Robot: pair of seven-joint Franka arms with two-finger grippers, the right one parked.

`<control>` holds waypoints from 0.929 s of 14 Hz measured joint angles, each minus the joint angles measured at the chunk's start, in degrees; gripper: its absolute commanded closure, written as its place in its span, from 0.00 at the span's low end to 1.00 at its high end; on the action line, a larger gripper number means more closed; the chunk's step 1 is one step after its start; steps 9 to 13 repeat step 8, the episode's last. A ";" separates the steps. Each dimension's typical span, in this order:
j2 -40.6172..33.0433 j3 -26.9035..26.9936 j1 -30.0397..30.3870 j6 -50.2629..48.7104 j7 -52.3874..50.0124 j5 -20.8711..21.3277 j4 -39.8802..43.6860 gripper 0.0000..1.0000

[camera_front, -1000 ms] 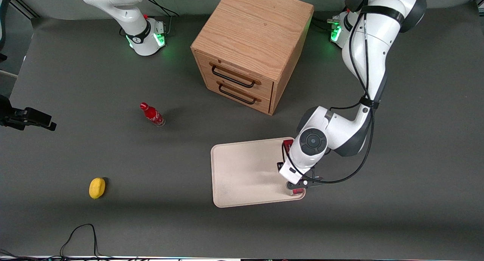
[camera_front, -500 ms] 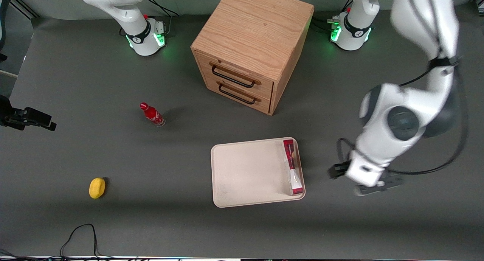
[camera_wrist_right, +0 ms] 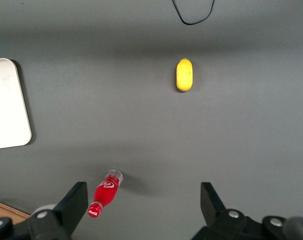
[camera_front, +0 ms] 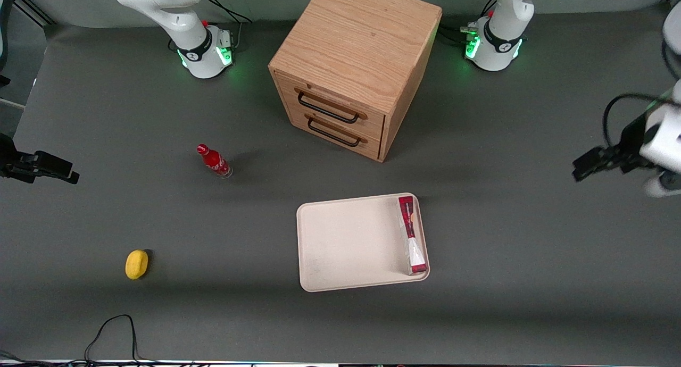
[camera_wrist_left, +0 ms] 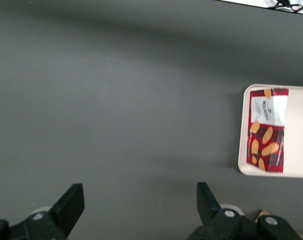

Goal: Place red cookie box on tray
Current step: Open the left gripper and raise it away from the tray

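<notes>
The red cookie box [camera_front: 412, 234] stands on its long narrow side on the tray [camera_front: 346, 244], along the rim toward the working arm's end, lower centre of the front view. The jaws [camera_front: 590, 167] hang wide apart and empty at that view's right edge, well apart from the box, above bare table [camera_front: 505, 282].

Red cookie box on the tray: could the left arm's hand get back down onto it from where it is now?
Probably yes. The red cookie box stands uncovered along the tray edge nearest the working arm. The hand, open and empty, hangs above bare table toward that arm's end, with nothing between them.
</notes>
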 measured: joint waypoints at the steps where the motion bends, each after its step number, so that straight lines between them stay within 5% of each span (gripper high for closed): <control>1: -2.99 0.14 0.86 -0.61 1.79 -0.15 -2.24 0.00; 5: -10.19 0.49 2.53 -6.73 8.29 -0.28 -6.98 0.00; 13: -10.57 0.49 3.14 -8.10 11.86 -0.28 -7.90 0.00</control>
